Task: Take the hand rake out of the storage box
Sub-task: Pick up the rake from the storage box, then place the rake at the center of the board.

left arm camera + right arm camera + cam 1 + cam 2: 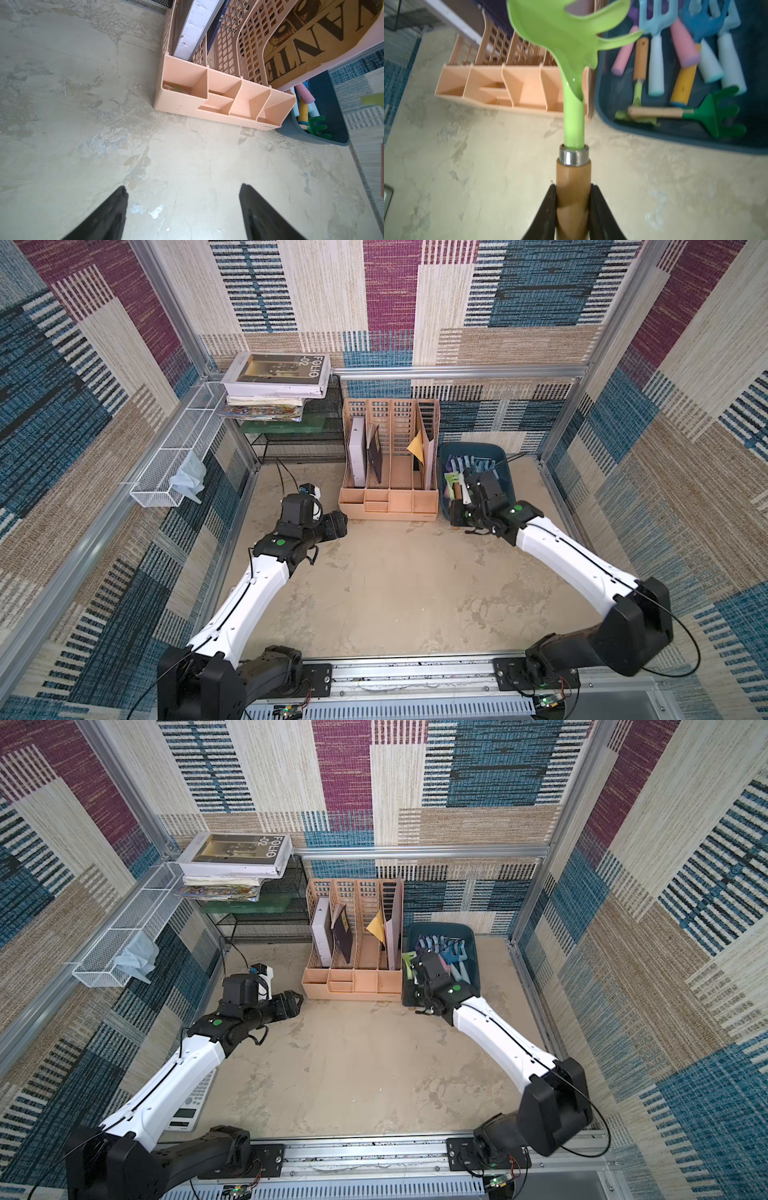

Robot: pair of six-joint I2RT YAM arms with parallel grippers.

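Observation:
My right gripper (573,187) is shut on the wooden handle of the hand rake (572,116). The rake's light green pronged head is tilted up and away from the jaws. In both top views the hand rake (452,481) (409,965) hangs above the near left edge of the storage box (509,485) (473,952), a dark teal tub (604,104). My left gripper (182,193) is open and holds nothing. It hovers over bare table in front of the peach organizer, far from the storage box (291,129).
Several other garden tools lie in the tub, among them a dark green rake (716,112). The peach file organizer (388,489) stands just left of the tub. A black wire shelf (307,448) under stacked books (276,381), and a white mesh basket (174,456), line the left side. A calculator (195,1102) lies under my left arm.

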